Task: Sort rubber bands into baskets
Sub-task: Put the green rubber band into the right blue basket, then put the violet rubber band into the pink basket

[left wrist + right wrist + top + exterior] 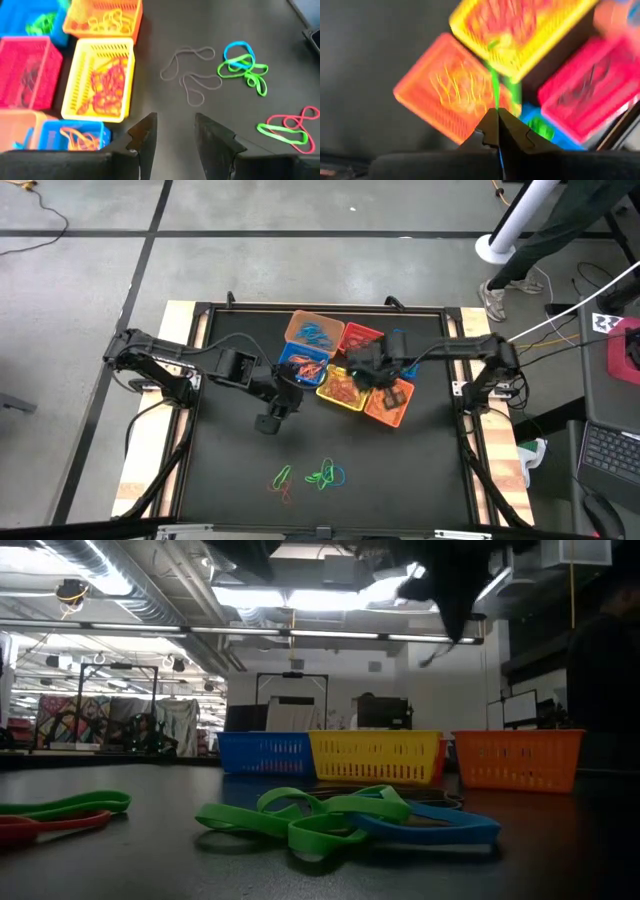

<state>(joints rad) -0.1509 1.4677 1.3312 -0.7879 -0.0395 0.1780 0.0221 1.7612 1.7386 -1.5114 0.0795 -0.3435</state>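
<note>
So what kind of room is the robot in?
Probably a big workshop or lab: bare ceiling pipes and strip lights overhead, a concrete floor with loose cables, and a keyboard beside the table.

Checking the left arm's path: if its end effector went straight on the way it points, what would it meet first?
Probably bare table; farther along that line lie thin grey rubber bands, though depth is unclear.

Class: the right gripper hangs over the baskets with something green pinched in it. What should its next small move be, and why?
Probably carry on to the blue basket that already holds green bands, then open. The right gripper is shut on a green rubber band dangling over the yellow basket and orange basket, so it is not yet over the matching one.
</note>
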